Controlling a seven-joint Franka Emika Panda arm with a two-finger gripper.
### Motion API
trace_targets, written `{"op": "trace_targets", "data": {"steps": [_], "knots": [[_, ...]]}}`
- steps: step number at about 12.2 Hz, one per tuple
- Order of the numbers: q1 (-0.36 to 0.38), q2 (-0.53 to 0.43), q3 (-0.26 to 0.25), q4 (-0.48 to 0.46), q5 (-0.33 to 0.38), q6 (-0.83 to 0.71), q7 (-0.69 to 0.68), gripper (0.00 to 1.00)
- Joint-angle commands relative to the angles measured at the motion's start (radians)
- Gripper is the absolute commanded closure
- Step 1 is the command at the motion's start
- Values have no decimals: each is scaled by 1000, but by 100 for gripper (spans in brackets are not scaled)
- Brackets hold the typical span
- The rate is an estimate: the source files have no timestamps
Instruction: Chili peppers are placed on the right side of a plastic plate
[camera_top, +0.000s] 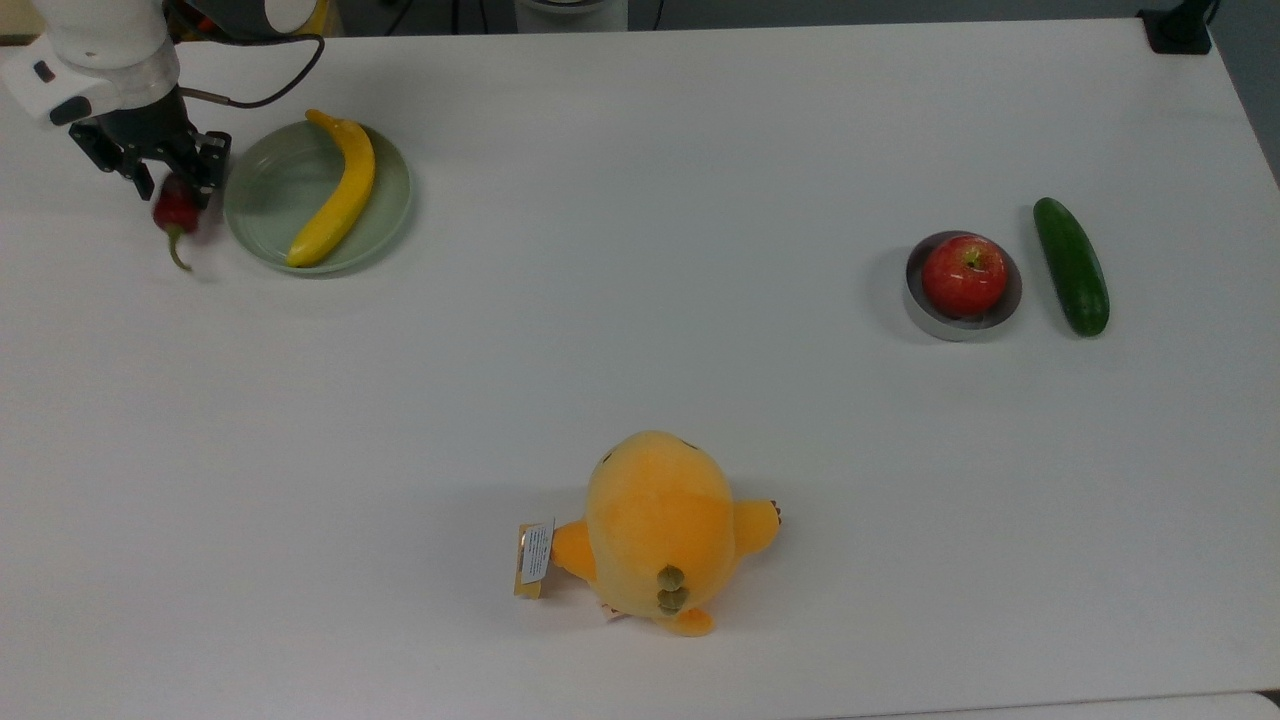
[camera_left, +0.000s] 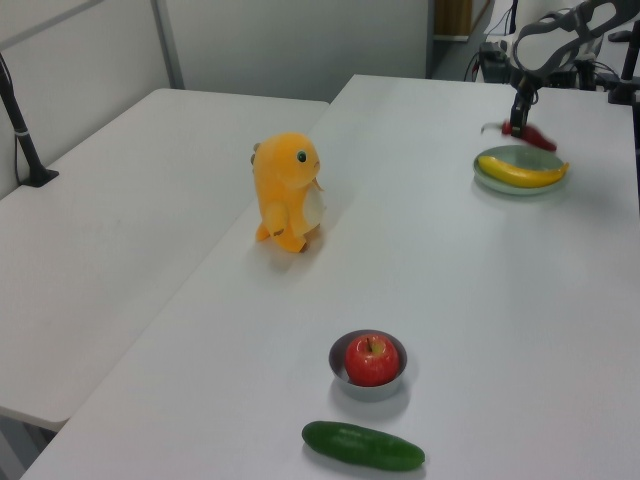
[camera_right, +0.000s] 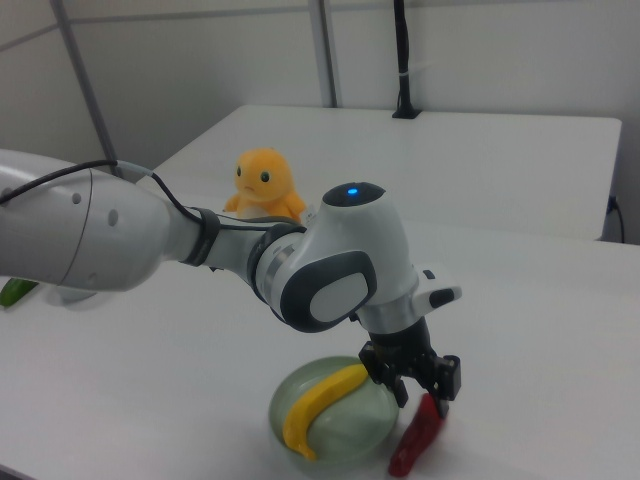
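Now chili pepper (camera_top: 175, 205) just released from gripper (camera_top: 172, 192), at plate's (camera_top: 262, 190) 9 o'clock in top view, just off rim, near table (camera_top: 640, 400) corner. Banana (camera_top: 340, 190) lies across plate. Open tabletop toward plush toy (camera_top: 660, 530). Arm (camera_right: 200, 250) reaches beside plate, gripper pointing down.

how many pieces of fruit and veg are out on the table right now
4. A banana lies on the plastic plate; the chili pepper is just released under the open gripper, just off the plate's rim; an apple sits in the metal bowl; a cucumber lies beside that bowl.
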Motion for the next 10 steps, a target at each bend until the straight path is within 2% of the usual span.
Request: {"op": "trace_targets", "data": {"steps": [1,5,7,8,10], "knots": [[13,14,-5,17,-10,18,-4,0],[16,9,-5,19,-9,9,2,0],[19,-41,7,24,-7,-20,89,0],[25,-81,19,42,-4,-104,158,0],[39,-132,106,144,2,-342,295,0]]}}
